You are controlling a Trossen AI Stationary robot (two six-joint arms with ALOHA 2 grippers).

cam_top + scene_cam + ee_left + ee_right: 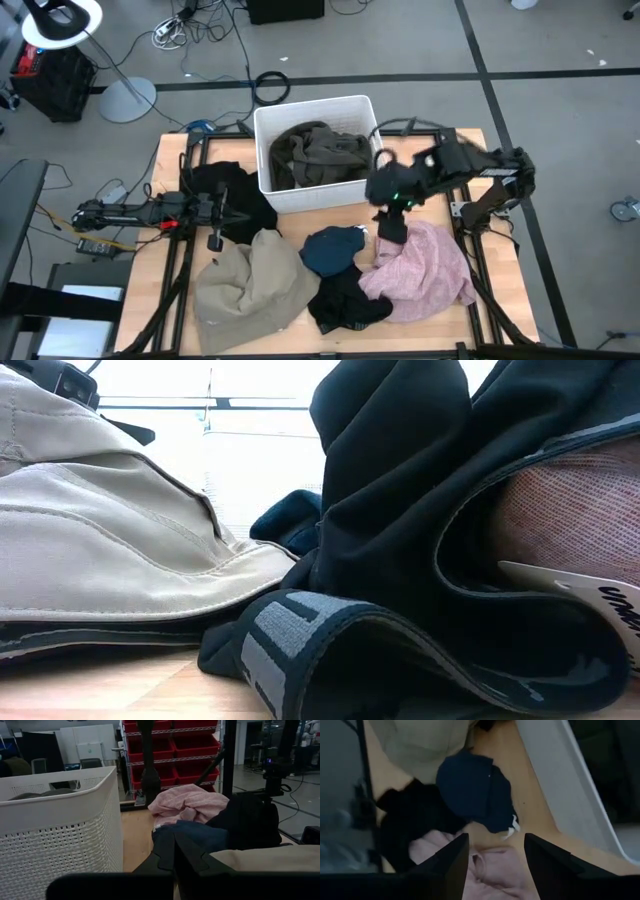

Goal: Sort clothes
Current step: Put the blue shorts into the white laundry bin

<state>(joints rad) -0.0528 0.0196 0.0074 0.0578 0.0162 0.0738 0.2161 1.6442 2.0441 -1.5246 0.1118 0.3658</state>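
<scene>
Hovering over the pink garment point(425, 265): right gripper point(391, 232), fingers point(451, 862) spread apart with nothing between them, pink fabric directly below in the right wrist view. Tips sit over the garment's upper-left edge, near the teal-blue one point(333, 250).

Teal-blue garment lies just left of the pink one, with a strip of bare table between them. One black garment point(345, 300) lies below and between them, partly under both. Low view shows its grey waistband point(290, 645) up close.

Large beige garment point(250, 285) sits at the front left of the table point(170, 155), touching the teal-blue and black pieces.

White bin point(315, 195) stands at the rear centre; the olive-green garment point(320, 155) is inside it.

Second black garment point(225, 195) lies left of the bin, against its wall.

Left gripper point(215, 242) is parked at the left, beside that black garment and above the beige one. Its fingers are closed.
</scene>
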